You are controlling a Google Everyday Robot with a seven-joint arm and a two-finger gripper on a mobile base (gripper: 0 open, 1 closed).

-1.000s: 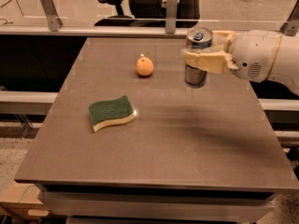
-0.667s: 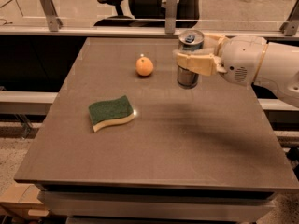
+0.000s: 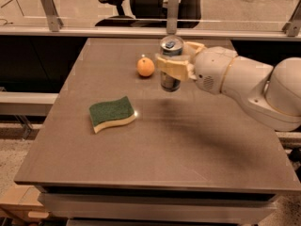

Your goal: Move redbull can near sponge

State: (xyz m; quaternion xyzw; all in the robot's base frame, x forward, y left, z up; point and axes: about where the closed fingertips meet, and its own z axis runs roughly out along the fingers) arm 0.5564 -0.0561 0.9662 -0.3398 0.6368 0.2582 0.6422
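- The sponge (image 3: 112,113) lies flat on the left half of the counter (image 3: 188,149), green side up, well apart from the can.
- A round orange (image 3: 146,67) sits farther back, just left of the can and behind the line from can to sponge.
- The redbull can (image 3: 170,62) is upright over the counter's back middle, pinched at its upper body by the jaws.
- The white arm (image 3: 244,81) reaches in from the right.

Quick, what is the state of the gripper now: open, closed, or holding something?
The gripper: closed on the redbull can, holding it upright beside the orange fruit.
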